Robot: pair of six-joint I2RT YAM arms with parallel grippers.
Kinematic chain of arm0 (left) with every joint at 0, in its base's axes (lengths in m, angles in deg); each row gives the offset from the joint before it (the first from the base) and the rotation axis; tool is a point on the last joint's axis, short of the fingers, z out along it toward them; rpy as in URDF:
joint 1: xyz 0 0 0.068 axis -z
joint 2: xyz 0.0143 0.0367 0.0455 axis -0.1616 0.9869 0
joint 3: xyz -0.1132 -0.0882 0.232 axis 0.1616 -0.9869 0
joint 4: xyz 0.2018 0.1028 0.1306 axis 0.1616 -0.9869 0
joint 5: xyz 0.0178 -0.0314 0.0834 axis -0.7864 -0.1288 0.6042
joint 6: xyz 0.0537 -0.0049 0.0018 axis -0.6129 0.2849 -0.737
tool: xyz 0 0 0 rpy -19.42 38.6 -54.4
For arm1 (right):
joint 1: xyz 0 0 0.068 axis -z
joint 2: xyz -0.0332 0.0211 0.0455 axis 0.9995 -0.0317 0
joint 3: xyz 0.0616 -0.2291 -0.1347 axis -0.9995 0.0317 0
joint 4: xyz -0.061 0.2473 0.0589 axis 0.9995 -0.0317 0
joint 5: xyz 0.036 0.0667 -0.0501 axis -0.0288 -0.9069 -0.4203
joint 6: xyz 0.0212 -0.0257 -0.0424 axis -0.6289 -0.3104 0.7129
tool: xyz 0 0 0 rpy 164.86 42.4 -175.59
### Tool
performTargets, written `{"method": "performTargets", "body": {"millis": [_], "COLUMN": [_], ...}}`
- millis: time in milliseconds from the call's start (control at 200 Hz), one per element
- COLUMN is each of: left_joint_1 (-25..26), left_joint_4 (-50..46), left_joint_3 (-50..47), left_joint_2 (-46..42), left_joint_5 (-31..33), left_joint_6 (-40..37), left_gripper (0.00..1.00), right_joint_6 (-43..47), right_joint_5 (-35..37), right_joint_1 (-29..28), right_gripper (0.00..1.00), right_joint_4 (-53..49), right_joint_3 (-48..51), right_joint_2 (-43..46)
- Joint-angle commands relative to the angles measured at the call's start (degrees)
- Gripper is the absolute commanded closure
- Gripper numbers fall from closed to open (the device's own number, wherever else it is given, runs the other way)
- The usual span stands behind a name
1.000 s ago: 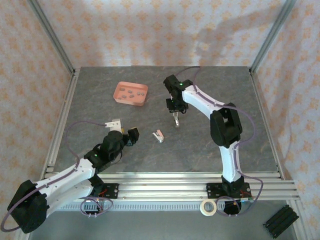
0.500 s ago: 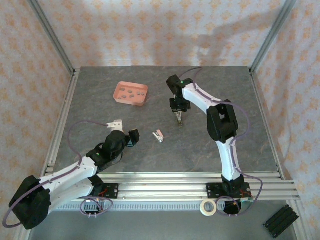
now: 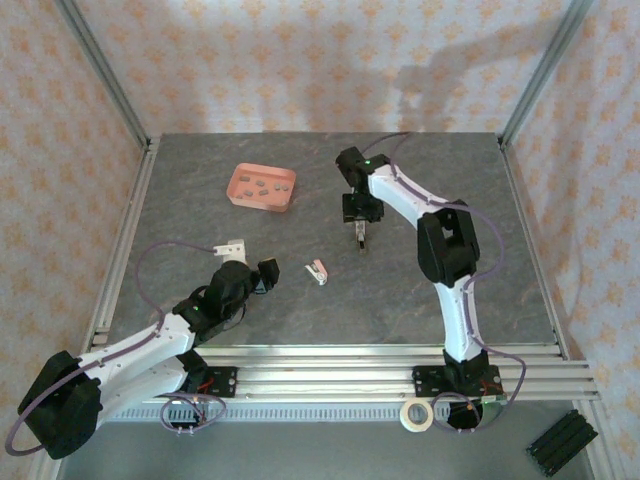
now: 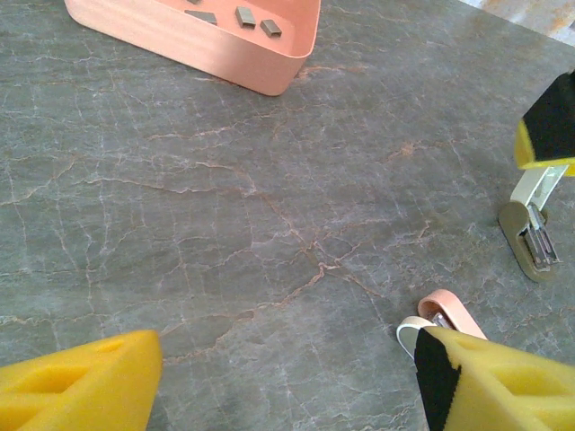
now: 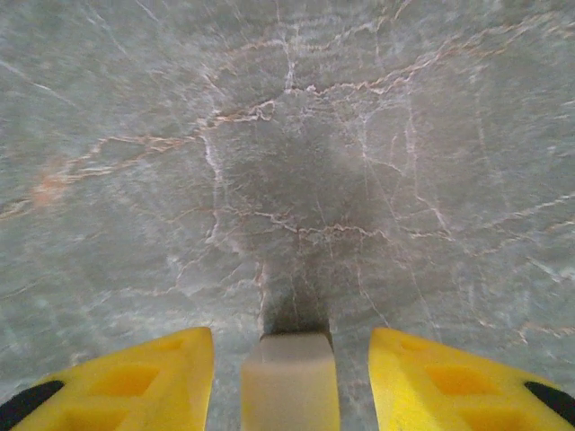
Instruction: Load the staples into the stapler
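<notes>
Several tiny grey staples (image 3: 262, 184) (image 4: 245, 15) lie in the salmon-pink tray (image 3: 258, 204) (image 4: 198, 45) at the back left. What looks like a small pale stapler (image 3: 321, 274) (image 4: 530, 244) stands open mid-table: its base lies flat with a metal channel up, and its white arm (image 5: 289, 386) is raised. My right gripper (image 3: 359, 238) (image 5: 289, 337) points down over it, open, with a gap between each finger and the arm. My left gripper (image 3: 250, 258) (image 4: 287, 346) hovers open and empty near the table's front left.
A thumb-sized pink-and-white object (image 3: 317, 272) (image 4: 442, 310) lies on the grey stone table (image 3: 420, 290) beside my left gripper's right finger (image 4: 485, 377). A roll of tape (image 3: 416, 414) and a black block (image 3: 562, 440) sit beyond the near rail.
My right gripper's jaws have spread apart, letting go of the raised white arm, and it has shifted slightly right. The left arm has barely moved.
</notes>
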Motion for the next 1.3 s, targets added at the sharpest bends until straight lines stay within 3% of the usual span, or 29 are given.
{"method": "performTargets", "body": {"millis": [0, 200, 465, 1296], "left_joint_1": [0.0, 0.0, 0.0, 0.0], "left_joint_4": [0.6, 0.5, 0.7, 1.4], "left_joint_3": [-0.6, -1.3, -1.7, -0.9], "left_joint_2": [0.1, 0.5, 0.4, 1.6], "left_joint_5": [1.0, 0.8, 1.3, 0.8], "left_joint_6": [0.7, 1.8, 2.1, 1.7], "left_gripper": [0.25, 0.25, 0.25, 0.25], "right_joint_6": [2.4, 6.6, 4.5, 4.1], "right_joint_5": [-1.8, -8.4, -16.5, -18.9], "right_joint_1": [-1.2, -7.7, -11.5, -12.7], "right_gripper": [0.51, 0.51, 0.52, 0.54], "right_joint_4": [-2.9, -6.5, -1.8, 3.3], "right_joint_3": [0.5, 3.4, 10.8, 11.2], "right_joint_2": [8.4, 10.1, 8.6, 1.8]}}
